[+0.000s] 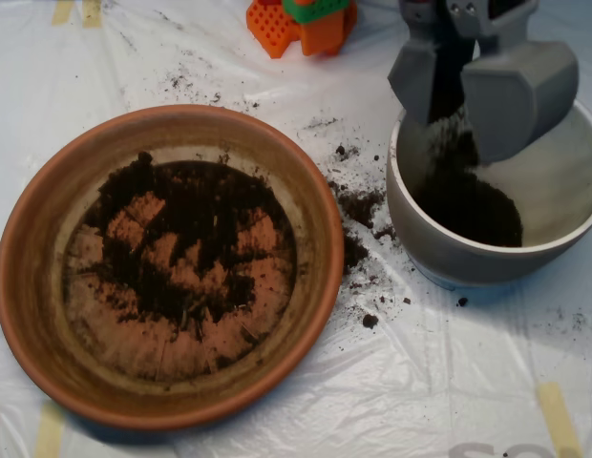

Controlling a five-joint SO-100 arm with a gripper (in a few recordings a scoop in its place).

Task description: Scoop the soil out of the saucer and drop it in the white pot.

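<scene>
The terracotta saucer [33, 277] fills the left half of the overhead view. Dark soil [186, 243] lies in patches across its floor, with bare orange showing between them. At the right stands the white pot [449, 250], holding a heap of soil [468, 200] against its left inner side. My grey scoop [449, 91] hangs over the pot's upper left rim. Its two shells stand apart, so it is open, and dark soil shows in the gap and streams down into the pot.
Loose crumbs of soil [358, 205] are scattered on the white plastic sheet between saucer and pot. An orange and green block object [301, 24] sits at the top edge. Yellow tape strips [559, 410] hold the sheet down.
</scene>
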